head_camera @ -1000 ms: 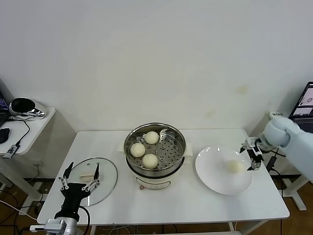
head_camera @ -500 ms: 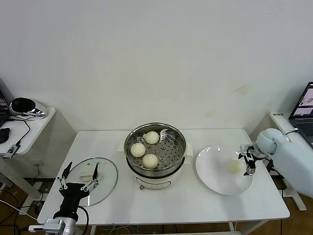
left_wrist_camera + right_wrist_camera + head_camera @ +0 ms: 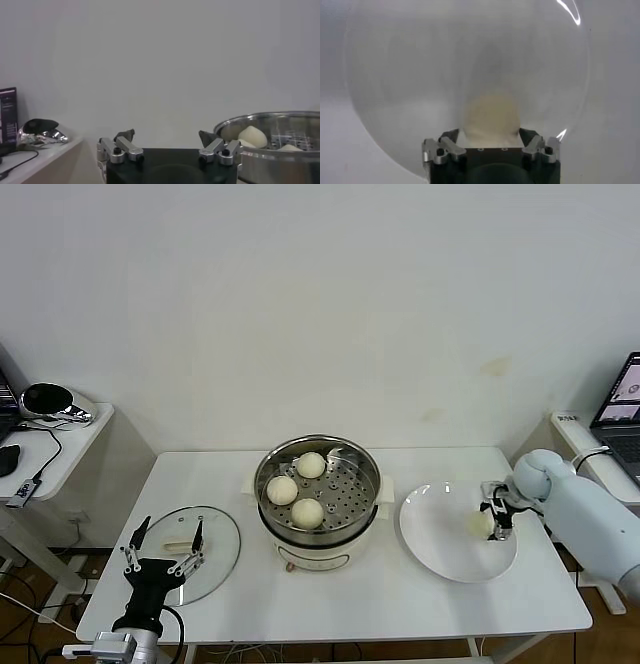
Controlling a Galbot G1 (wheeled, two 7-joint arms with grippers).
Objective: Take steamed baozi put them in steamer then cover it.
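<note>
Three steamed baozi (image 3: 307, 512) lie in the steamer (image 3: 370, 474), a shiny steel basket on a white pot base in the middle of the table. Another baozi (image 3: 479, 525) sits on the white plate (image 3: 440, 554) at the right. My right gripper (image 3: 493, 522) reaches over the plate's far right side and its fingers flank this baozi (image 3: 491, 115), closing on its sides. My left gripper (image 3: 170, 524) hangs open and empty over the glass lid (image 3: 215, 559) at the table's left front. The left wrist view shows that gripper (image 3: 167, 135) with the steamer (image 3: 280, 120) beyond it.
A small side table (image 3: 70, 449) with a shiny round object and cables stands at the far left. A laptop (image 3: 625, 389) stands past the table's right edge. The table's front edge runs close below the plate and lid.
My right gripper has moved left over the plate onto the baozi, and its fingers have begun to draw in around it. The left arm and the lid have not moved.
</note>
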